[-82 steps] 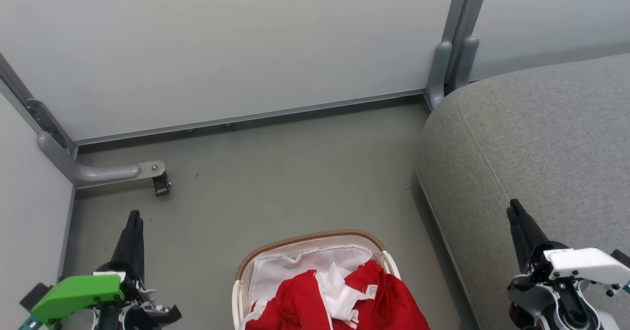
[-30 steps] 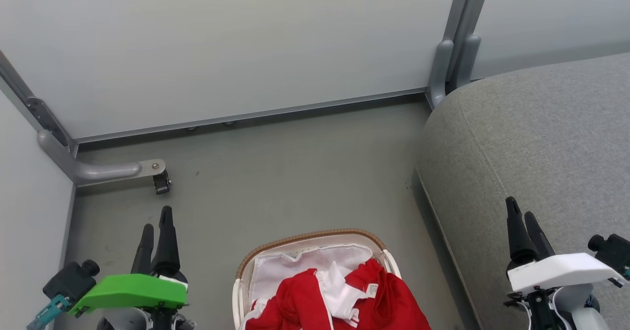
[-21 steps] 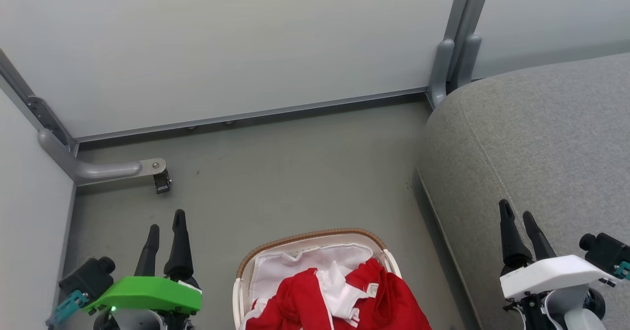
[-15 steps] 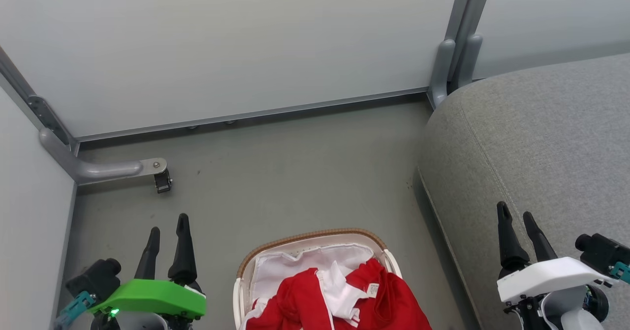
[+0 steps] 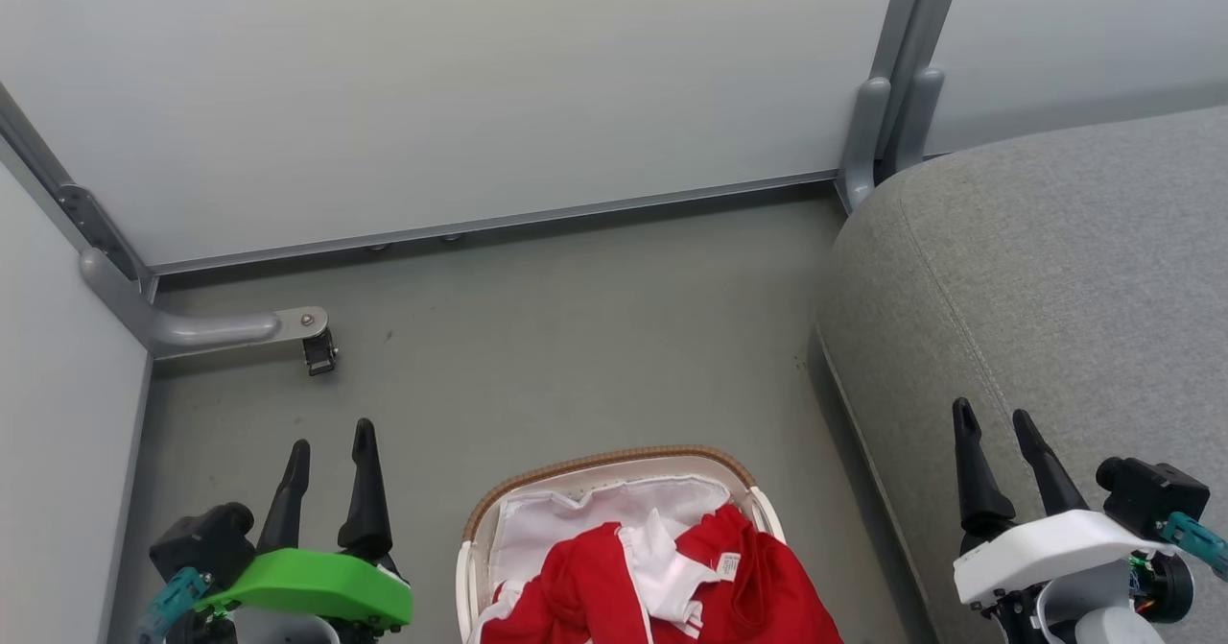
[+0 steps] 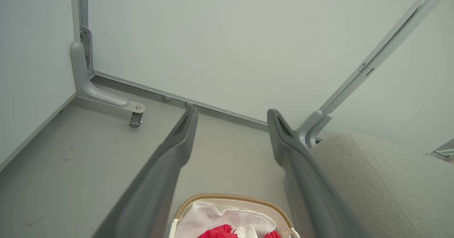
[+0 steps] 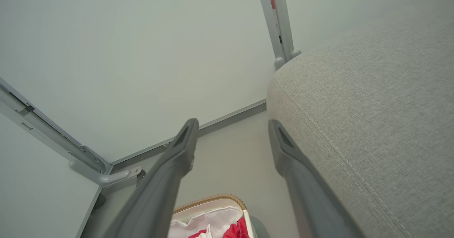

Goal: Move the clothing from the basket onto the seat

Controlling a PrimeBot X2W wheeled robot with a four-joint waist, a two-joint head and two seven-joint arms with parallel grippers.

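While left gripper [image 5: 331, 435], right gripper [image 5: 991, 410] fingers [image 5: 366, 500] apart, clothing [image 5: 767, 596] label [image 5: 726, 566] print seemingly unreadable.

Grey floor [image 5: 537, 337], castor bracket [image 5: 240, 329]

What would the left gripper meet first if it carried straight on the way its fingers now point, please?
Most likely the white wall panel, above its foot; depth is unclear. The basket looks to lie under that line, so the open left gripper should pass over it.
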